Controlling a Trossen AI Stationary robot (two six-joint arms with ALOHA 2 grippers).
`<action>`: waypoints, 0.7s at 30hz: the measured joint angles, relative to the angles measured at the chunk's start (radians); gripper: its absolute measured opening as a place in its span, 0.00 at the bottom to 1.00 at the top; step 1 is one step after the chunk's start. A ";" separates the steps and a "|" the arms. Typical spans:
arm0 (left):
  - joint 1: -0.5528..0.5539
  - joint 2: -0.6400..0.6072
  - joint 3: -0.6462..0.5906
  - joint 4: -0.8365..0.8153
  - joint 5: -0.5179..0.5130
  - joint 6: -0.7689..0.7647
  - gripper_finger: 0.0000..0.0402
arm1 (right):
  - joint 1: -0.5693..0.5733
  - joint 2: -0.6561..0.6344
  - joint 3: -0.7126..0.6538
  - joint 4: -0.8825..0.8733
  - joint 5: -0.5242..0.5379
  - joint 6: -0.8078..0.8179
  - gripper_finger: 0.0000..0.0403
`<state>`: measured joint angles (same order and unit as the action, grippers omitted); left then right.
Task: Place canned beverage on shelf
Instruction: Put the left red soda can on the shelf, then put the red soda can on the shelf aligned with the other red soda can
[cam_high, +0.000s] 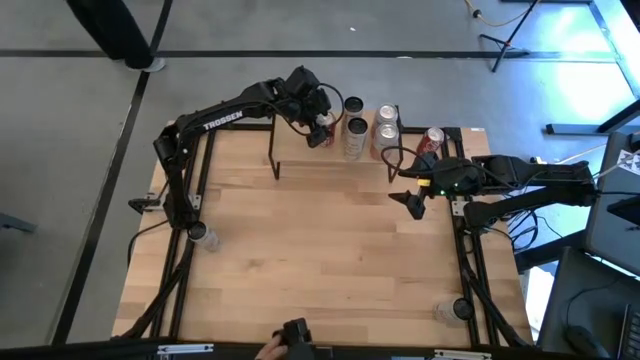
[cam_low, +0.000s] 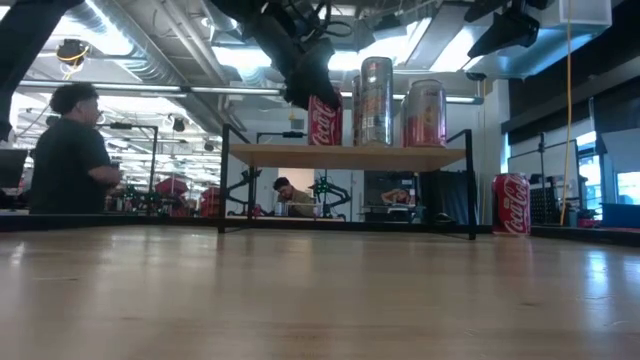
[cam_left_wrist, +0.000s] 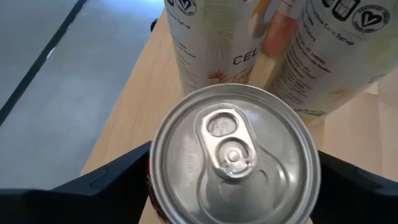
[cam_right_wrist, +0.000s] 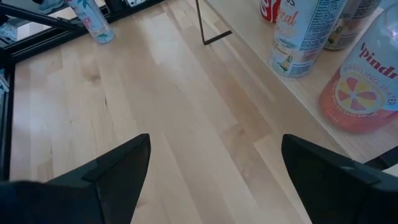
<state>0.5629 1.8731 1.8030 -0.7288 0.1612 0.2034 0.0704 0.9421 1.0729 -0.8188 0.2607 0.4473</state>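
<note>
Low view shows the left gripper (cam_low: 312, 85) clamped on a red cola can (cam_low: 324, 121) standing at the left end of the shelf (cam_low: 345, 156), beside a tall can (cam_low: 376, 101) and a shorter one (cam_low: 425, 112). Right of the shelf, the right gripper (cam_high: 414, 203) hovers over the table (cam_high: 330, 260), fingers spread, holding nothing. Another red can (cam_low: 511, 203) stands on the table by the shelf's right legs.

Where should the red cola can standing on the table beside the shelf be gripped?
Mid-height on its round side wall, coming from the open table front: the cola can stands upright, the shelf close beside it. The right gripper hovers open nearby.
</note>
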 joint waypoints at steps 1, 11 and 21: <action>0.000 0.000 0.000 0.000 -0.007 0.005 0.86 | 0.000 0.000 0.000 0.000 0.000 -0.002 0.87; -0.007 -0.038 0.000 0.025 -0.046 0.010 0.87 | 0.000 0.000 0.000 -0.003 0.000 -0.006 0.87; -0.010 -0.184 -0.001 0.017 -0.047 -0.023 0.87 | -0.027 0.000 0.000 -0.029 0.117 0.007 0.87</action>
<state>0.5533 1.6895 1.8023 -0.7120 0.1137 0.1807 0.0434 0.9420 1.0725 -0.8479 0.3778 0.4547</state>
